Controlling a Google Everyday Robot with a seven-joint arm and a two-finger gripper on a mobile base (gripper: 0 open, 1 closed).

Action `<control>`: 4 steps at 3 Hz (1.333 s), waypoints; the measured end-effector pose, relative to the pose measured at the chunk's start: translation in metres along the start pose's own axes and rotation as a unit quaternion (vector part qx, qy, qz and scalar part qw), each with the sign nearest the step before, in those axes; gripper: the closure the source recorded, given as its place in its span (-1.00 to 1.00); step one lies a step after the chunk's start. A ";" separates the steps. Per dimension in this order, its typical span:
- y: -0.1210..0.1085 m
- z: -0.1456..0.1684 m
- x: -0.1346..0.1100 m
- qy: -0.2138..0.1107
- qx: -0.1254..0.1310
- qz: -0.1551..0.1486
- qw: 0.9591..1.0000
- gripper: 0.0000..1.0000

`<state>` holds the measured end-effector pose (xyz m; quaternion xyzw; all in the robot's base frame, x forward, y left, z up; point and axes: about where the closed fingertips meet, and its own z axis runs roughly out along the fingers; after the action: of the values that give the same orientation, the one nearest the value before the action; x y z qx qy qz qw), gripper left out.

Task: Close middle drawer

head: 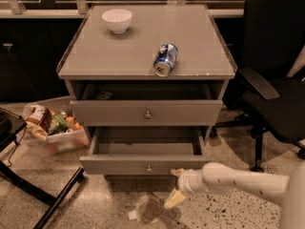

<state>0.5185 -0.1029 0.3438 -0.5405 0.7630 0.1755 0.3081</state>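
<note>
The middle drawer (143, 164) of the grey cabinet (143, 56) stands partly out. Its bare grey inside (145, 148) shows, and its front has a small round knob (148, 167). My gripper (175, 186) reaches in from the lower right on a white arm (238, 179). It is open, fingers spread one above the other. The upper fingertip (177, 172) is against the right part of the drawer front and the lower fingertip (174, 199) hangs below it. Nothing is held.
The top drawer (145, 112) is slightly open with one small pale item inside. A white bowl (116, 20) and a tipped can (165, 59) lie on the cabinet top. A black office chair (276, 94) stands right, a bin of snacks (50, 128) left, litter (147, 209) on the floor.
</note>
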 end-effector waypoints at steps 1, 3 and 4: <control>-0.004 0.002 0.000 0.001 0.002 -0.001 1.000 -1.00; -0.060 0.023 -0.016 0.006 0.030 -0.016 0.999 -1.00; -0.086 0.030 -0.023 0.007 0.044 -0.023 0.999 -1.00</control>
<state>0.6127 -0.0986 0.3422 -0.5447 0.7596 0.1306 0.3305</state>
